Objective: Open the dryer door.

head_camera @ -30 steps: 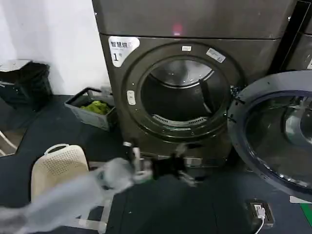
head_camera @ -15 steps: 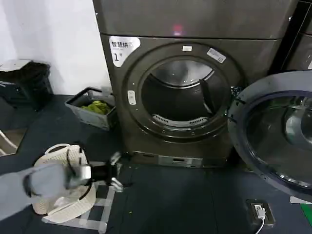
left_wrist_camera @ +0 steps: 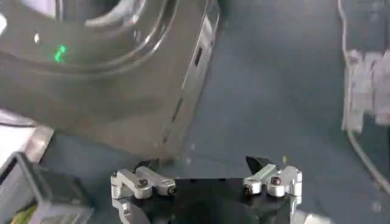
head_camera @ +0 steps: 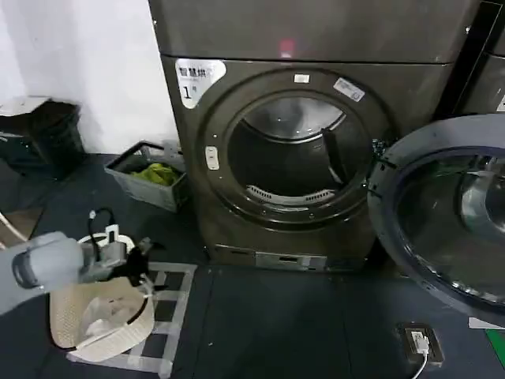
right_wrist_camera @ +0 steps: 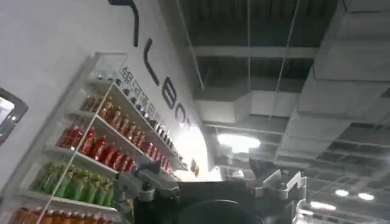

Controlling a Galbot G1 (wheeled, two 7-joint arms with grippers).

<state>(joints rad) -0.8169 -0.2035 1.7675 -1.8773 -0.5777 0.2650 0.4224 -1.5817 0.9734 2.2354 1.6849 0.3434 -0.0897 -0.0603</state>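
Dark floor (head_camera: 268, 332) all around, with white tape squares (head_camera: 170, 312) low at 7 o'clock. Nearest, at 8 o'clock, a cream basket (head_camera: 95, 320), and right over it the left gripper (head_camera: 138, 260), jaws apart, holding nothing. From its own camera, same left gripper (left_wrist_camera: 207, 185), both tips wide, bare floor under. Right gripper (right_wrist_camera: 213, 189) tipped up at the ceiling lights, jaws apart too, nothing between, far from the work.

Farther back at 12 o'clock, the dryer (head_camera: 189, 158) with its "1" sticker (head_camera: 197, 79) and big round hole (head_camera: 292, 158) showing. At 3 o'clock, the dryer door (head_camera: 442, 213), swung wide out on its hinge. Job looks done.

Could go wrong: a bump on the door, sending it back shut. Could also catch the basket rim with those open tips and drag or tip it, being so close above.
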